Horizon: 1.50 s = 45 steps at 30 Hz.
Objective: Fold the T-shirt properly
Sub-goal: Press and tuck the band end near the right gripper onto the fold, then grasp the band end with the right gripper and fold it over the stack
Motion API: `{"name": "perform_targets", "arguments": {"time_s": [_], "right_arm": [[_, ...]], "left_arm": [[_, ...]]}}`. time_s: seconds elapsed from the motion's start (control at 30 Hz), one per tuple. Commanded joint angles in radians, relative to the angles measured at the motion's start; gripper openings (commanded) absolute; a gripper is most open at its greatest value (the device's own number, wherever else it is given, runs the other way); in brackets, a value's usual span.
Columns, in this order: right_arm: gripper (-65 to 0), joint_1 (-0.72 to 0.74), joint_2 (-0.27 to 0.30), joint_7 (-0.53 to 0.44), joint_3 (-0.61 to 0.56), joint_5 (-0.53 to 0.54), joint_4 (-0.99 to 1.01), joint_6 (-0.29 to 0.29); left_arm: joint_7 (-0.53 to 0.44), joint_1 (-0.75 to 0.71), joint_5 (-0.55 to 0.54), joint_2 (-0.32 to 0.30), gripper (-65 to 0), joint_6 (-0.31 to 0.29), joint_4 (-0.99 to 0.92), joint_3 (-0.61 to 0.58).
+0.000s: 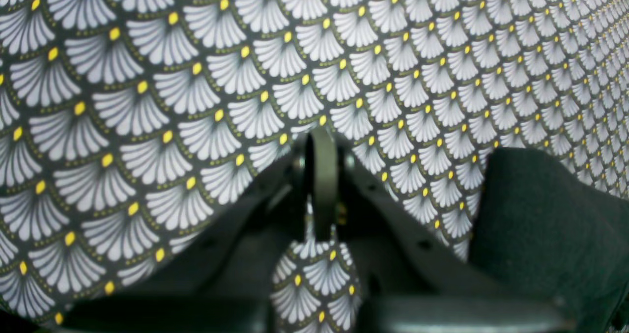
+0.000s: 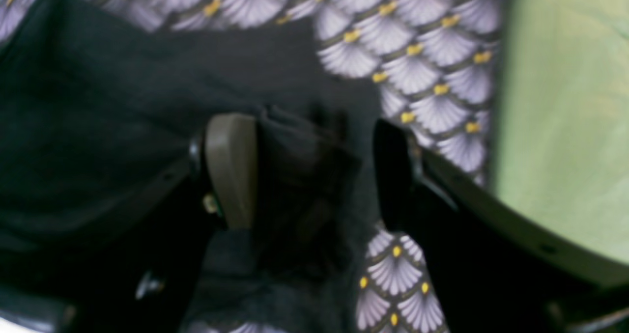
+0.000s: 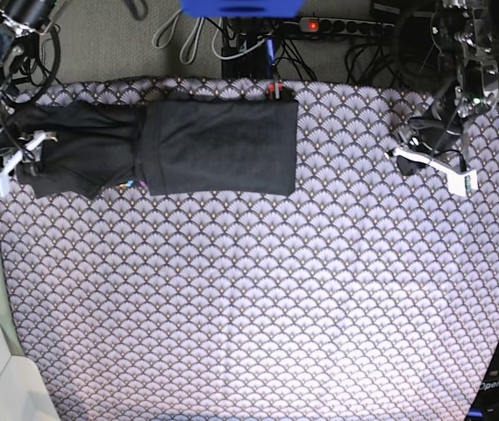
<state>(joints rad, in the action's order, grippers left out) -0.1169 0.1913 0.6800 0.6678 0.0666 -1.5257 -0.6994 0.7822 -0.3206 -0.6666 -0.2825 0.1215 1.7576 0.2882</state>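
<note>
Right gripper (image 2: 314, 171) jaws part open over T-shirt (image 3: 218, 145) edge; left gripper (image 1: 322, 185) jaws together

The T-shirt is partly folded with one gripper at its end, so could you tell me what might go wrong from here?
1. The right gripper is open over bunched T-shirt cloth near the tablecloth edge; pulling could drag the folded strip askew.
2. It might pinch the tablecloth too.
3. The left gripper sits shut, away from the shirt, so the far end is unsupported.
</note>
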Motion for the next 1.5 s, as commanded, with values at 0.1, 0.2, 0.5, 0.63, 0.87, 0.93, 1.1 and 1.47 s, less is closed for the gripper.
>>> {"name": "perform_targets", "arguments": {"time_s": [0.1, 0.2, 0.5, 0.63, 0.87, 0.93, 1.1, 1.47], "right_arm": [[-27.6, 0.009, 0.049, -0.013, 0.019, 0.009, 0.060, 0.001], [-27.6, 0.006, 0.050, -0.019, 0.019, 0.006, 0.087, 0.001], [-27.7, 0.001, 0.018, -0.019, 0.017, 0.012, 0.173, 0.001], [-29.0, -0.002, -0.002, -0.015, 0.013, 0.011, 0.172, 0.001], [-54.8, -0.004, -0.023, -0.012, 0.013, 0.006, 0.170, 0.001], [-63.8, -0.005, -0.023, -0.012, 0.013, 0.006, 0.147, 0.001], [-65.0, -0.046, -0.063, -0.010, 0.011, 0.012, -0.065, 0.001], [-65.0, -0.178, -0.184, -0.010, -0.179, 0.005, -0.474, 0.001]], "left_arm": [[0.013, 0.010, -0.034, -0.011, -64.7, 0.047, 0.015, 0.007], [0.013, 0.010, -0.034, -0.010, -64.7, 0.047, 0.015, 0.007], [0.013, 0.010, -0.034, -0.010, -64.7, 0.047, 0.015, 0.007], [0.013, 0.010, -0.034, -0.011, -64.7, 0.047, 0.015, 0.007], [0.013, 0.010, -0.034, -0.011, -64.7, 0.047, 0.015, 0.009], [0.013, 0.010, -0.034, -0.011, -64.7, 0.047, 0.015, 0.009], [0.013, 0.011, -0.034, -0.010, -64.7, 0.047, 0.015, 0.009], [0.013, 0.002, -0.034, -0.042, -64.7, 0.047, 0.017, 0.039]]}}
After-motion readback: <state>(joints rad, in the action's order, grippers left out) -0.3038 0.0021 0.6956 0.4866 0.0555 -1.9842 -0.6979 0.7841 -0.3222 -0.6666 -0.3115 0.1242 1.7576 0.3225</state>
